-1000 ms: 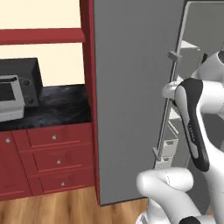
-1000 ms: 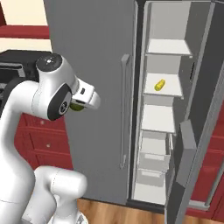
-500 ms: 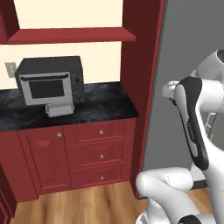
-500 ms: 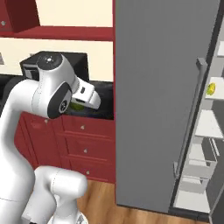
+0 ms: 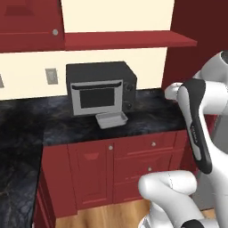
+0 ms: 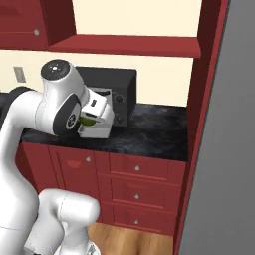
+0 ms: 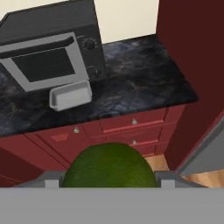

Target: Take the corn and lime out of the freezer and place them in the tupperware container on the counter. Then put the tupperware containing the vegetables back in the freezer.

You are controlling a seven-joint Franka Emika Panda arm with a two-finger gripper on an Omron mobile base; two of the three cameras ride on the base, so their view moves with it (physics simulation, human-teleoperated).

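The jaws grasp the lime point(image 7: 109, 166) (round, so it rolls), which may miss the small tupperware container point(image 7: 70, 96) if released early.

- Tabletop point(image 5: 151, 111): wide bare stretch right of the microwave point(image 5: 100, 87), open out to the dark red side wall point(image 7: 192, 48).
- Microwave stands at the back of the tabletop; its door face stands directly behind the tupperware container point(image 7: 70, 95), so no way in from the rear.
- Container sits just in front of the microwave, near the front edge; open from above and from the front, nothing inside it.
- Red shelf point(image 5: 129, 41) runs above the microwave and caps the headroom near the wall.
- Freezer point(image 6: 224, 174) door edge closes off the far right.
- Gripper point(image 6: 94, 121) carries the lime point(image 7: 109, 168) and hangs in front of the microwave.
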